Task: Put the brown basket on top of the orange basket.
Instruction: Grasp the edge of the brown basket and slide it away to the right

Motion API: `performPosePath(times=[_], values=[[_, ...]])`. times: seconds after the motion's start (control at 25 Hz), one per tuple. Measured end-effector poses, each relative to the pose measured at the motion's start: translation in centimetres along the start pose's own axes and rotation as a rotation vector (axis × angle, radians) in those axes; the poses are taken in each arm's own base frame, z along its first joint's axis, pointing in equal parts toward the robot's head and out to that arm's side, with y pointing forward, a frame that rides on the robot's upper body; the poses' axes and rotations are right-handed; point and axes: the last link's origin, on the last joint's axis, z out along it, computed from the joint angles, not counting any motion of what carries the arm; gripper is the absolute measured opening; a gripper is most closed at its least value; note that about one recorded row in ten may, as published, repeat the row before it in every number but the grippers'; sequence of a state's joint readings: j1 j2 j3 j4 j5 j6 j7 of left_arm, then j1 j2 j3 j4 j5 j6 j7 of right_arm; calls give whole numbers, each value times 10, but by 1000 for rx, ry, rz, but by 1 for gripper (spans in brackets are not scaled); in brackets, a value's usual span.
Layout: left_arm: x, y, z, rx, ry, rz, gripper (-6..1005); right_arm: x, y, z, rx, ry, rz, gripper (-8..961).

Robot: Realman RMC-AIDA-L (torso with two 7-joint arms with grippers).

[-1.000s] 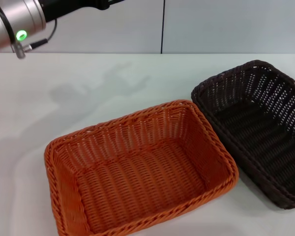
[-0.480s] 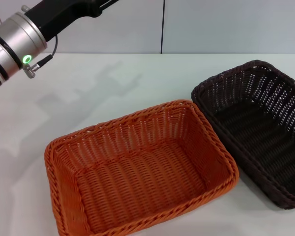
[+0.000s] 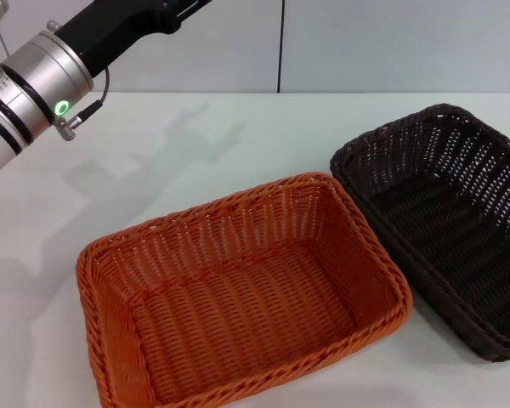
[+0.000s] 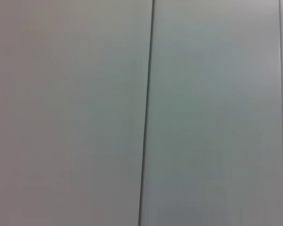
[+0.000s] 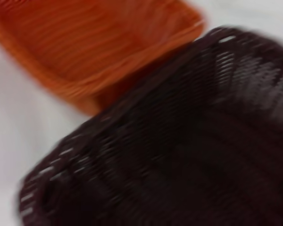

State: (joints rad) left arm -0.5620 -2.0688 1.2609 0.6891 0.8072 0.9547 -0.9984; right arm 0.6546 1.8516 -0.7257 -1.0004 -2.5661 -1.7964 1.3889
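The orange basket (image 3: 238, 293) sits empty on the white table at the front centre. The brown basket (image 3: 446, 221) stands right beside it on the right, its near corner touching the orange rim; it is empty too. In the right wrist view the brown basket (image 5: 179, 141) fills most of the picture, with the orange basket (image 5: 99, 47) behind it. My left arm (image 3: 59, 68) reaches across the far left, high above the table; its gripper is out of view. My right gripper shows in no view.
The white table (image 3: 153, 161) stretches behind and to the left of the baskets. A grey panelled wall (image 3: 365, 42) with a vertical seam stands at the back; the left wrist view shows only this wall (image 4: 203, 113).
My left arm has swung down and to the right in the head view. Both baskets stay where they were.
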Motion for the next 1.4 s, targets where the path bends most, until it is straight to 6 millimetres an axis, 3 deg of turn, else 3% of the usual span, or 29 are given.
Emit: performPosePath(times=[0.56, 0.8, 1.0, 1.24, 1.36, 1.4], values=[[-4, -3, -1, 24, -1, -41, 813, -8, 49, 18, -293, 22, -116, 555], [-4, -7, -2, 41, 5, -56, 813, -19, 71, 39, -449, 41, -193, 549], [-2, -8, 2, 48, 1, -46, 813, -28, 83, 43, -539, 17, -243, 544], [-1, -10, 6, 56, -5, -39, 813, -31, 80, 39, -538, -11, -266, 538], [0, -10, 8, 59, -7, -36, 813, -32, 63, 30, -435, -34, -250, 535], [0, -11, 9, 63, -10, -35, 813, -35, 46, 20, -330, -59, -239, 534]])
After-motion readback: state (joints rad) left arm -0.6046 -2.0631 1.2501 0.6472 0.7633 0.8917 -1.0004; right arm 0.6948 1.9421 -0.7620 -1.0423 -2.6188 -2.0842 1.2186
